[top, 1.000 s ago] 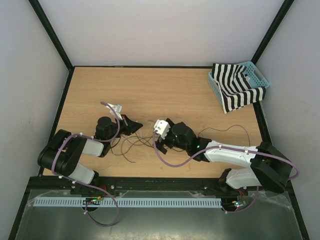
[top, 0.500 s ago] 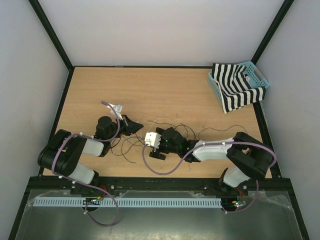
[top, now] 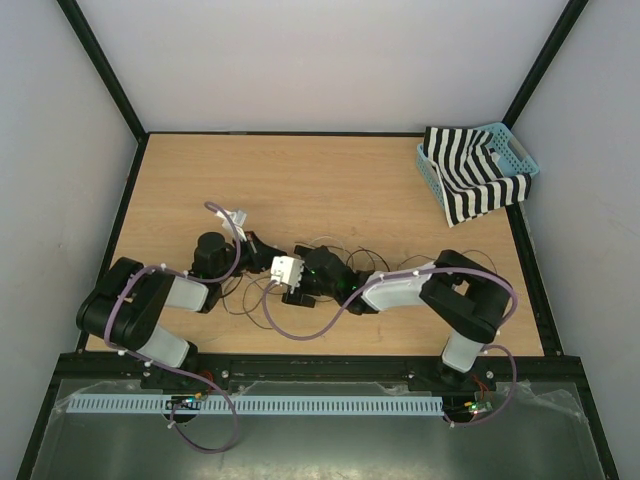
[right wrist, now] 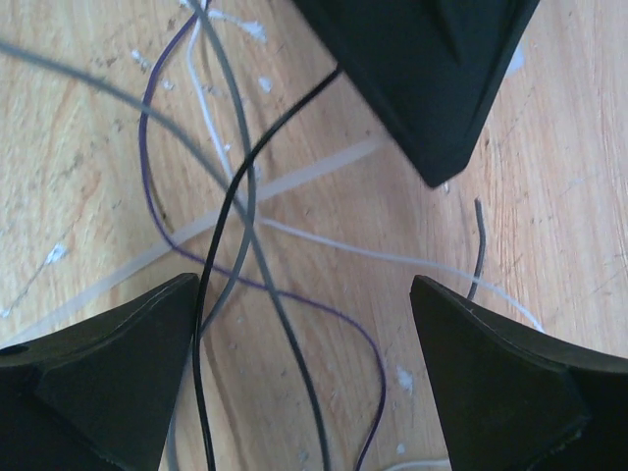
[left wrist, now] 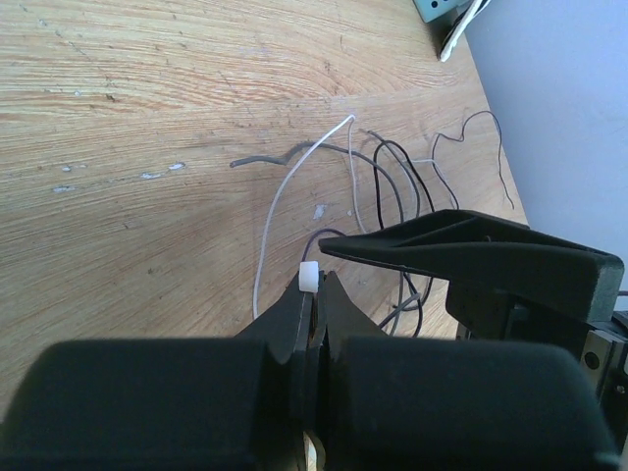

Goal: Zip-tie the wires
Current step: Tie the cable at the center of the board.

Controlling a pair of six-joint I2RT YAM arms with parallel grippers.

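Two arms reach over the tabletop (top: 300, 170), and their two grippers meet a little left of its middle, nearer the near edge than the far one.

The left gripper (left wrist: 316, 294) has its jaws pressed together. One small white block (left wrist: 308, 278) sits right at their tips, but I cannot tell whether it is pinched there. The right gripper (right wrist: 304, 294) has its two fingers spread wide with nothing gripped between them. In the right wrist view the tip of the left gripper points into that gap from the far side, close but not touching either finger.

The wires (right wrist: 240, 206) are one loose bunch lying flat on the wood under and between the two grippers, with loops trailing off toward the right edge. Below the right gripper I count one black strand, two grey ones and one thin purple one, crossing each other, plus a short grey end lying apart near the right finger. The black strand runs down against the inner side of the left finger.

One zip tie (right wrist: 314, 172), a pale flat strap, lies slantwise on the wood beneath those strands, and thin white lines cross beside it.

At the far right corner stands one blue basket (top: 520, 155) with one black-and-white striped cloth (top: 470, 180) bundled in it and spilling over its near rim, well apart from the wires
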